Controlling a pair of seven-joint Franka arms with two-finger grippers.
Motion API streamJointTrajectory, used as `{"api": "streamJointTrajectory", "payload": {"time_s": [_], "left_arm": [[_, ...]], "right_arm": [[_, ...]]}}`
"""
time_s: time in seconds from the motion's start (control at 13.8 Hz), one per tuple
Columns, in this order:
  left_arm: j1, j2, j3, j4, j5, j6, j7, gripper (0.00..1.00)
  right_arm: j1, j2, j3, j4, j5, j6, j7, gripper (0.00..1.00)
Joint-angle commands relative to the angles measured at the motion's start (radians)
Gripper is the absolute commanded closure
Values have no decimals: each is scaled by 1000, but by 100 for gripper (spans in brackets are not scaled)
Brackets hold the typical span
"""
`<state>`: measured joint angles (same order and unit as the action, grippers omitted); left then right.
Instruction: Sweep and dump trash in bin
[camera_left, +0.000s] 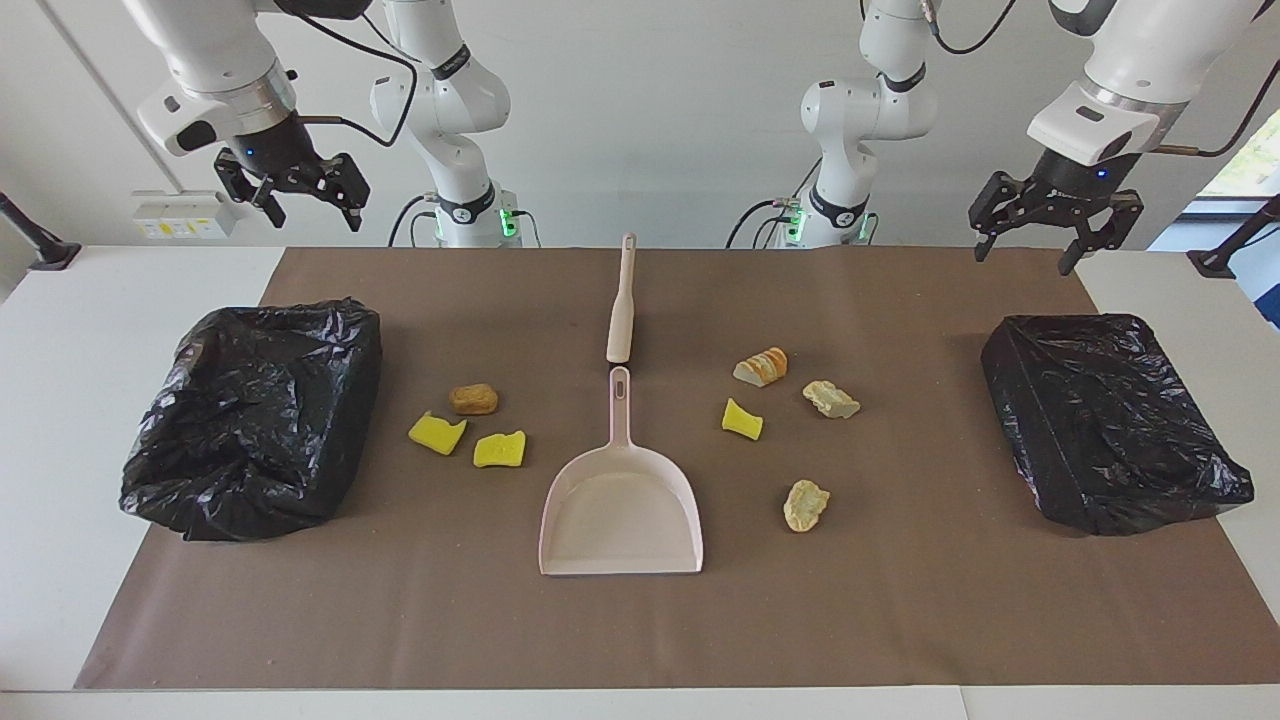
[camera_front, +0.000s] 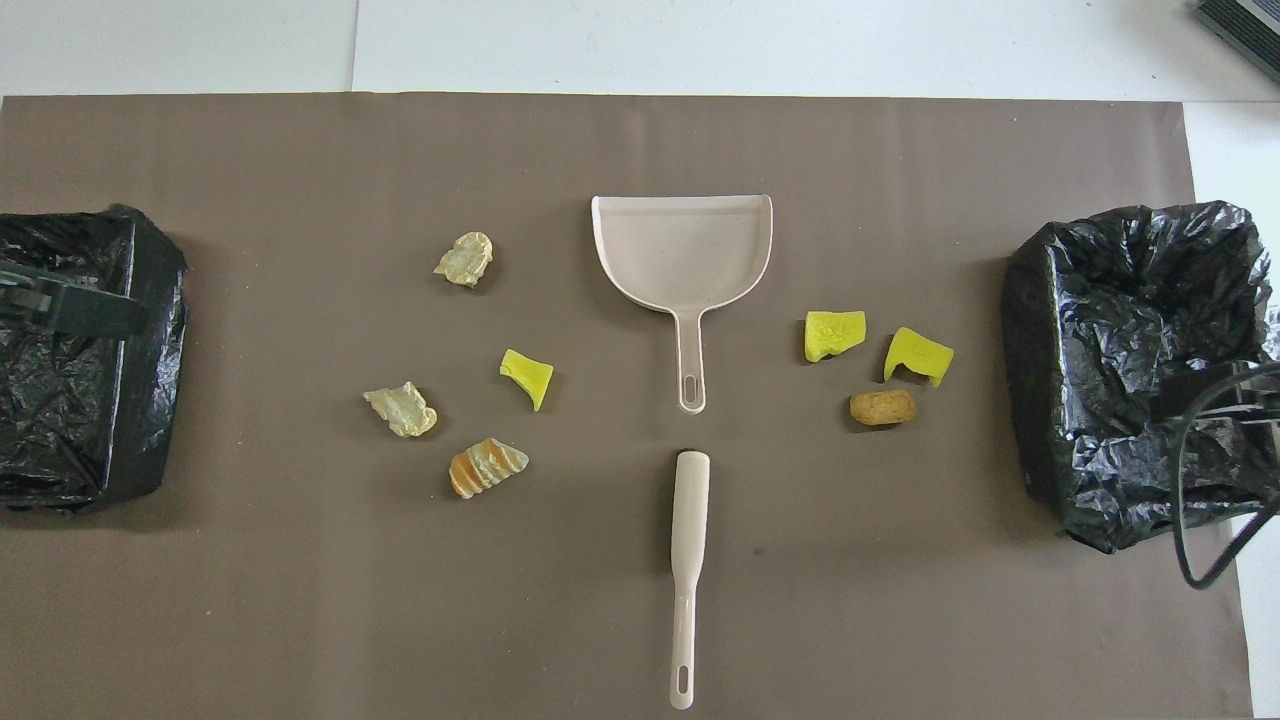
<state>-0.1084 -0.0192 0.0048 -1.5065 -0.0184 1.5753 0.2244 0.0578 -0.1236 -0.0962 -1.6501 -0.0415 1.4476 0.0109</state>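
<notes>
Several scraps of trash lie on the brown mat. Two yellow sponge pieces (camera_left: 437, 433) (camera_left: 499, 449) and a brown chunk (camera_left: 473, 399) lie beside a black-lined bin (camera_left: 255, 415) at the right arm's end. A yellow piece (camera_left: 742, 419), a bread-like chunk (camera_left: 761, 366) and two beige lumps (camera_left: 830, 399) (camera_left: 805, 505) lie toward the second bin (camera_left: 1110, 420) at the left arm's end. My right gripper (camera_left: 310, 205) hangs open, high in the air at its own end of the table. My left gripper (camera_left: 1040, 235) hangs open and empty at the left arm's end.
A pale pink dustpan (camera_left: 620, 510) lies at the mat's middle, its handle pointing toward the robots. A beige hand brush (camera_left: 621, 310) lies in line with it, nearer to the robots. White table borders the mat (camera_front: 300, 600) on all sides but the robots' side.
</notes>
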Motion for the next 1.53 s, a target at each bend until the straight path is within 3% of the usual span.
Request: {"api": "streamJointTrajectory", "payload": {"time_s": [0.0, 0.8, 1.24, 1.45], "left_arm": [[-65, -27, 0, -49, -8, 28, 3, 0], [-477, -117, -2, -441, -12, 311, -341, 0], [-697, -93, 0, -570, -14, 465, -546, 0], [-812, -39, -2, -619, -15, 563, -667, 0]], "right_arm": [[-12, -5, 4, 10, 0, -16, -26, 0], [-6, -13, 13, -13, 5, -10, -19, 0], [39, 1, 19, -54, 58, 108, -15, 0], [63, 96, 19, -56, 52, 176, -2, 0]]}}
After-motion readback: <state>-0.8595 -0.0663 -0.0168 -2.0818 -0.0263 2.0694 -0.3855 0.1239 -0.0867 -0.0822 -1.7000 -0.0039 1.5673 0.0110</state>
